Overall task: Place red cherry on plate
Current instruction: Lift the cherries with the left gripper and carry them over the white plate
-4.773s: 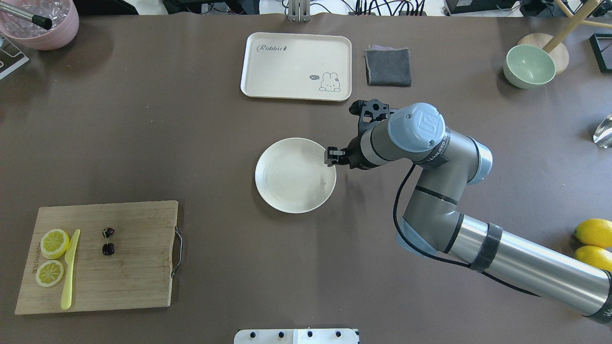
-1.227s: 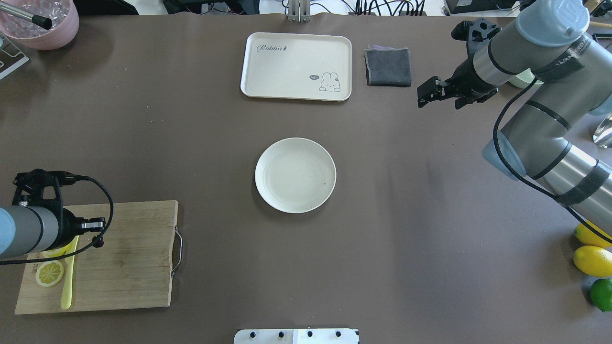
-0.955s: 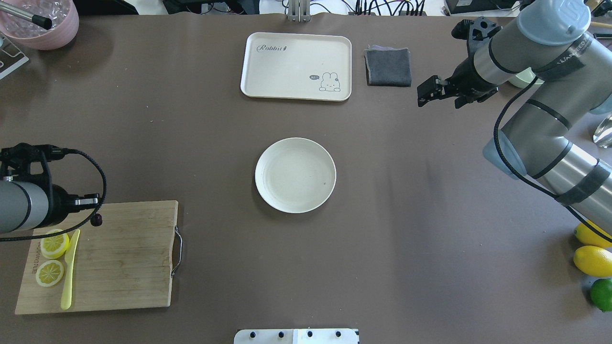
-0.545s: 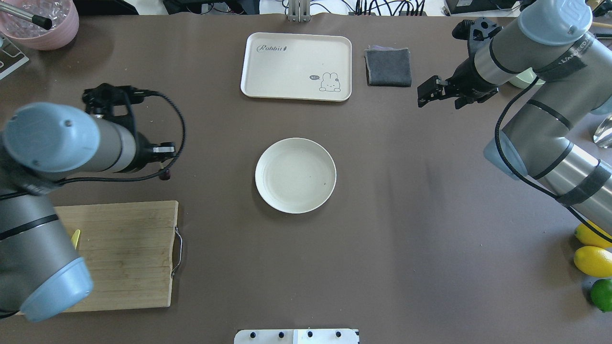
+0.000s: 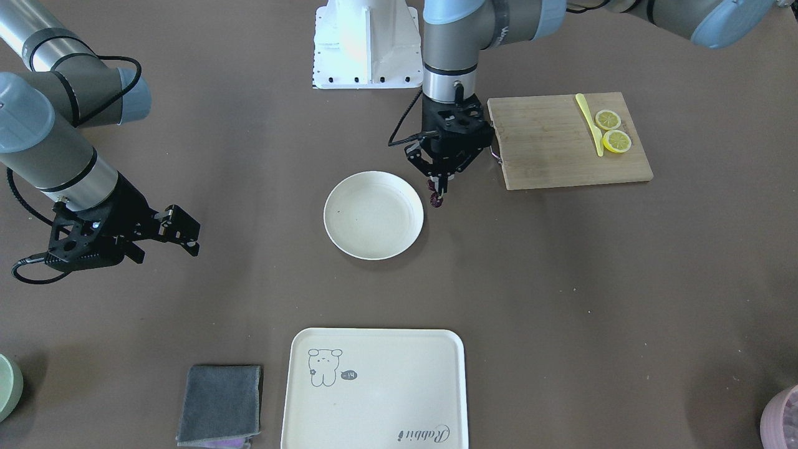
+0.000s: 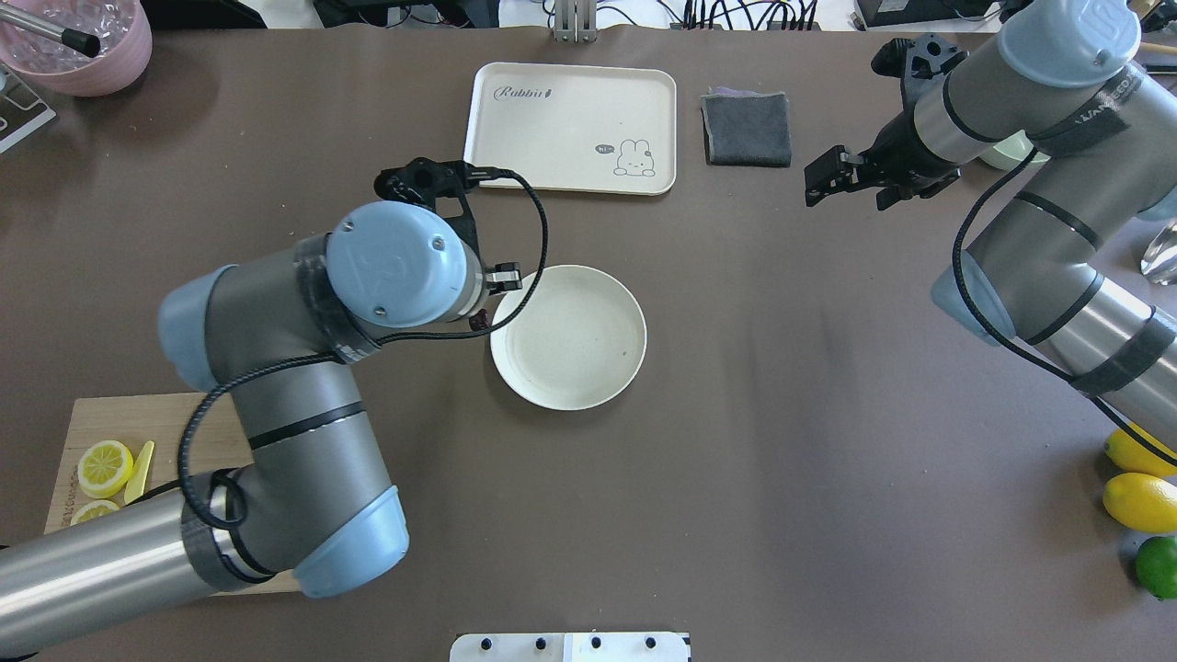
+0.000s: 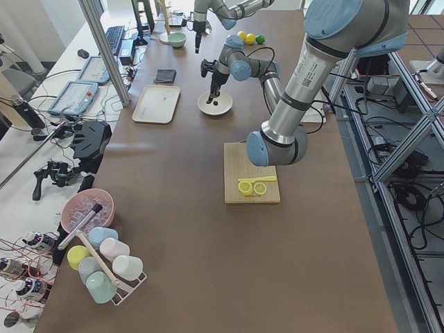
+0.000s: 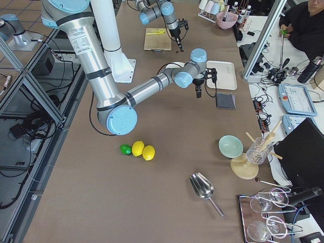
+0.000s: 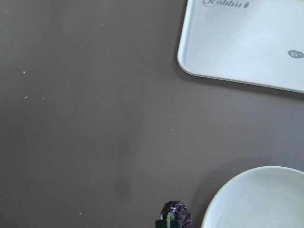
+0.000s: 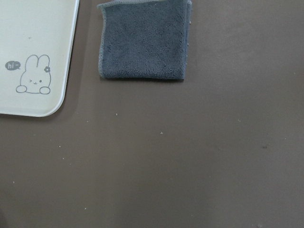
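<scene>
The red cherry (image 5: 436,199) hangs as a dark pair on a thin stem from my left gripper (image 5: 440,183), which is shut on it. It hovers just outside the rim of the round cream plate (image 5: 373,215), on the cutting-board side. From overhead the cherry (image 6: 478,322) shows at the plate's (image 6: 568,336) left edge, under the left gripper (image 6: 505,277). The left wrist view has the cherry (image 9: 175,214) at the bottom, beside the plate (image 9: 259,202). My right gripper (image 6: 821,178) hangs open and holds nothing, far right of the plate near the grey cloth.
A wooden cutting board (image 5: 548,143) with two lemon slices (image 5: 608,120) and a yellow knife (image 5: 589,121) lies beside the left arm. The rabbit tray (image 6: 570,129) and grey cloth (image 6: 747,129) sit beyond the plate. Lemons and a lime (image 6: 1155,557) lie at the right edge.
My left arm has swung right from over the table's left side to the plate's rim, carrying the cherry. The right arm has risen and moved away from the plate.
</scene>
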